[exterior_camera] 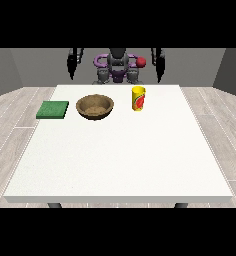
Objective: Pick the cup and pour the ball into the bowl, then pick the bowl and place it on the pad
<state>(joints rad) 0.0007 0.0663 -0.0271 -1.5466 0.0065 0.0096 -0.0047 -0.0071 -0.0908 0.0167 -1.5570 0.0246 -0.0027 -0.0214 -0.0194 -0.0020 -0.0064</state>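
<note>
White table (115, 160) fills most of the view, grey plank floor (10, 120) around it, grey walls behind. I'm at the far edge, small, torso (118, 67) centred.

Task items except the ball all sit on the far half of the table, in a rough row:
- Cup (138, 98): yellow with a red patch on its side, upright, right of centre, nearest my side at the view's right. Can't see inside it, but the ball is above it, not in there.
- Bowl (95, 107): brown, upright, just left of centre, apart from the cup with bare table between them. Inside looks brown, nothing else visible in it.
- Pad (53, 109): green, square, flat on the table near its left edge, close beside the bowl but not touching it.

My arms hang down at my sides behind the table's far edge, neither reaching over the surface. Hand at the view's left (71, 73): dark, low beside my body, well apart from the pad and bowl. Hand at the view's right (159, 74): same pose on the other side, well apart from the cup. Both are holding nothing. Fingers too small to read; can't tell if they're released or clenched.

Red ball shows in the air above the cup, in front of my waist.

Near half of the table is bare white.
</note>
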